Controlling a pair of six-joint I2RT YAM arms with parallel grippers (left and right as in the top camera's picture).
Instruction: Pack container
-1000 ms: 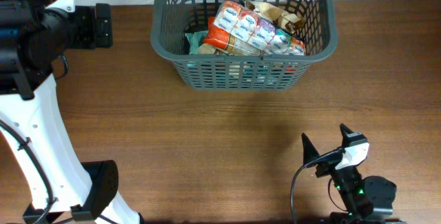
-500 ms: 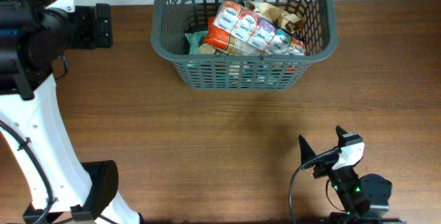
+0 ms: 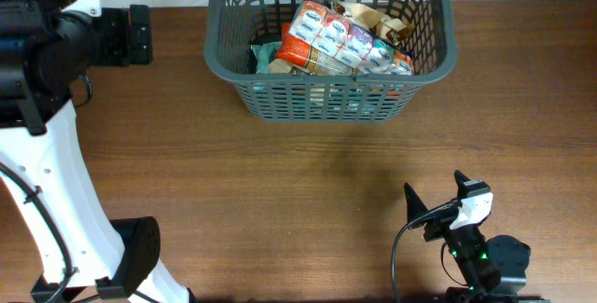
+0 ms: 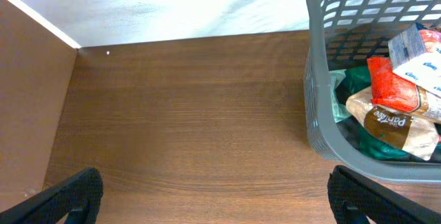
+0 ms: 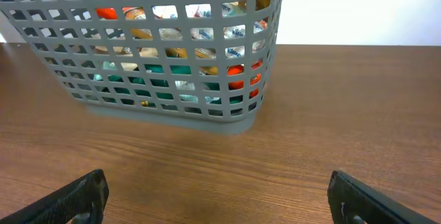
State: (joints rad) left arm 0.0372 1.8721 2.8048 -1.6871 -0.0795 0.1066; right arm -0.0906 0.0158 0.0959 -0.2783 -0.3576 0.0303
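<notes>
The dark grey lattice basket [image 3: 229, 65] stands at the back middle of the table and holds several packets, a white and orange multipack [image 3: 340, 42] on top. It also shows in the left wrist view [image 4: 317, 114] and the right wrist view [image 5: 227, 117]. My right gripper [image 3: 437, 196] is open and empty near the front right, well short of the basket; its fingers frame bare wood [image 5: 220, 200]. My left gripper [image 4: 220, 196] is open and empty over bare wood left of the basket. In the overhead view only the left arm's black and white body [image 3: 56, 47] shows.
The left arm's white link and black joint show at the front left. A white wall edge [image 4: 172, 10] runs along the table's back. The table's left edge [image 4: 41, 21] shows in the left wrist view.
My right gripper has lowered slightly since a second ago, then stayed still. The basket and left arm have not moved.
</notes>
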